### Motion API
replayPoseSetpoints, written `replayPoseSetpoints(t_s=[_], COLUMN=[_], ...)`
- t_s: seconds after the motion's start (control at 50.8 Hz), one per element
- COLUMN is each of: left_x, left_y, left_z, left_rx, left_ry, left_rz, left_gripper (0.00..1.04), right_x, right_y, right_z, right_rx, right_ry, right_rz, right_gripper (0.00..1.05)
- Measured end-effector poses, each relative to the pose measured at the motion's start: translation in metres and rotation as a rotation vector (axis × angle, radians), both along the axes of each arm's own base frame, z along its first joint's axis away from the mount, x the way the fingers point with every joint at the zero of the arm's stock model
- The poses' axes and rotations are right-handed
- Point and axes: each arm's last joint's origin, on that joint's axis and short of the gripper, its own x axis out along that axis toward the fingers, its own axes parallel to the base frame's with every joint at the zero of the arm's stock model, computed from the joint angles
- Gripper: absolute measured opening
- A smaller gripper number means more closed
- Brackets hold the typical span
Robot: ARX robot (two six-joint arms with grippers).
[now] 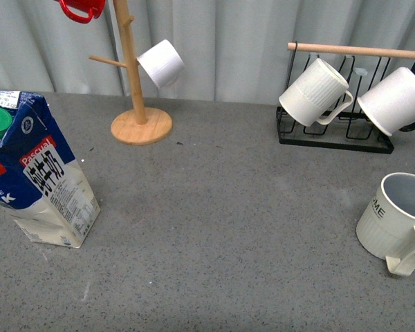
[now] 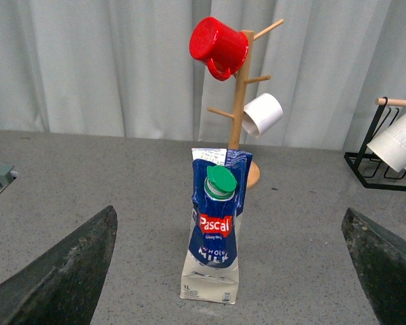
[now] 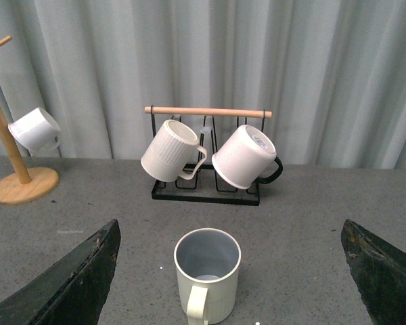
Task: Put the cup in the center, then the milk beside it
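Left gripper (image 2: 229, 210): both fingers (image 2: 68, 271) stand wide apart at the edges of its wrist view, and it holds nothing. The milk (image 1: 41, 180) stands between and beyond them, clear of both.

Right gripper (image 3: 230, 222): it is equally wide open and holds nothing. The cup (image 3: 208, 271) sits between and beyond its fingers, untouched.

On the grey table (image 1: 214, 228), the cup is upright near the right edge with its squared handle turned toward the robot. The milk stands on its base at the far left, green cap on. The two are well apart.

Further back on the left, a wooden mug tree (image 1: 130, 69) carries a red mug (image 1: 81, 8) and a white mug (image 1: 162, 62). On the right, a wire rack (image 1: 332, 142) holds a ribbed mug (image 1: 315, 91) and a smooth mug (image 1: 395, 100). A grey curtain (image 1: 228, 41) hangs behind.
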Motion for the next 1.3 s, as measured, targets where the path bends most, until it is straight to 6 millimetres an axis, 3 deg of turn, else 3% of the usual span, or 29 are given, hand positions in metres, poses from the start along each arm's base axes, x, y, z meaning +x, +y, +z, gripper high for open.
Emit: replayPoseSetpoints(t_s=[1.299], left_x=[0.0], left_y=[0.0], left_z=[0.0], left_rx=[0.0], left_ry=[0.0], left_rz=[0.0], left_gripper=[0.98], right_x=[0.0], right_y=[0.0], right_z=[0.0], right_rx=[0.0], right_ry=[0.0], right_rz=[0.0], right_gripper=[0.95])
